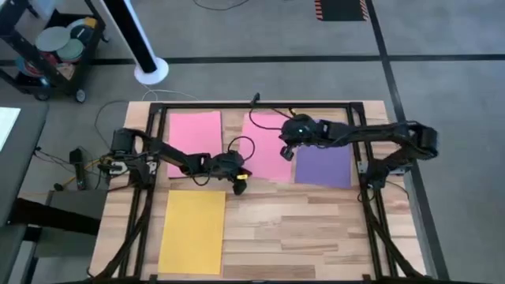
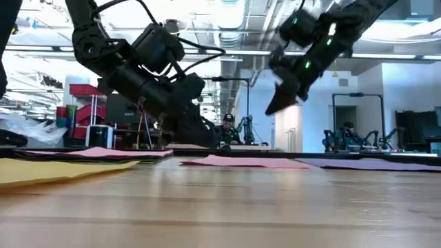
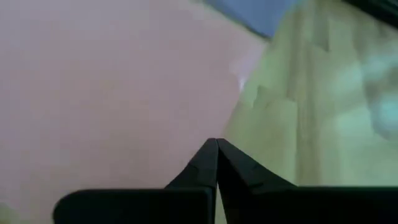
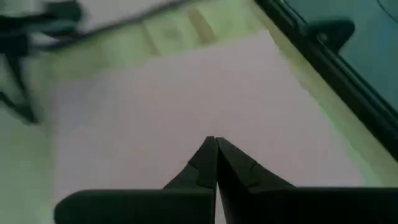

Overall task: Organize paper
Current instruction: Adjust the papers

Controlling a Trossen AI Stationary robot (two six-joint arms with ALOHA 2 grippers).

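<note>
Four sheets of paper lie flat on the wooden table: a pink sheet (image 1: 194, 143) at the far left, a second pink sheet (image 1: 266, 147) in the middle, a purple sheet (image 1: 323, 165) to its right, and a yellow sheet (image 1: 193, 231) at the near left. My left gripper (image 1: 239, 186) is shut and low at the middle pink sheet's near left corner (image 3: 186, 112). My right gripper (image 1: 286, 153) is shut and hangs well above that same sheet (image 4: 186, 93), near its right side, as the low view shows (image 2: 270, 109). My left gripper points its shut fingertips (image 3: 216, 144) slanting down at the near left edge of the middle pink sheet, beside the bare wood. I cannot tell whether they touch the sheet.
A black metal frame (image 1: 260, 105) runs around the table top, and cables (image 1: 241, 144) loop from my arms above it. Bare wood (image 1: 300, 229) lies to the right of the yellow sheet. A cart (image 1: 47, 47) and a white pole base (image 1: 150, 71) stand on the floor beyond.
</note>
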